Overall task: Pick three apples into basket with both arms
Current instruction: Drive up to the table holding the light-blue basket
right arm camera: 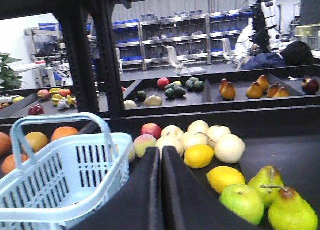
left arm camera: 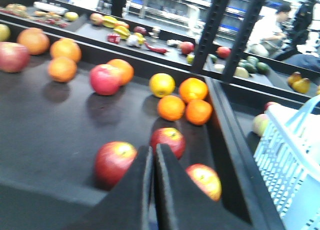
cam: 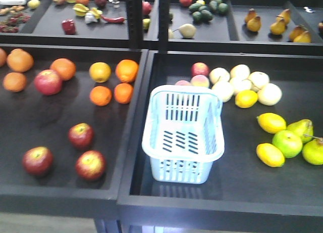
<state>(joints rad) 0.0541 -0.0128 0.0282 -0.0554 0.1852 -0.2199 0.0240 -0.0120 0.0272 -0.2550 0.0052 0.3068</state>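
Three dark red apples lie in the left tray's front: one at the rear [cam: 81, 135], one at the left [cam: 37, 160], one at the right [cam: 91, 165]. The pale blue basket [cam: 181, 173] stands empty in the right tray, near the divider. Neither arm shows in the front view. In the left wrist view my left gripper [left arm camera: 153, 148] is shut and empty, hovering just short of the apples [left arm camera: 114, 161] [left arm camera: 168, 140] [left arm camera: 205, 180], with the basket [left arm camera: 290, 160] to the right. My right gripper [right arm camera: 160, 150] is shut and empty, beside the basket [right arm camera: 50, 182].
Oranges [cam: 113, 84] and a pinkish apple [cam: 48, 82] lie behind the apples. A raised black divider [cam: 135, 117] separates the two trays. Pale round fruits [cam: 239, 81], lemons [cam: 271, 123], a green apple [cam: 287, 143] and pears fill the right tray. More fruit trays sit behind black posts.
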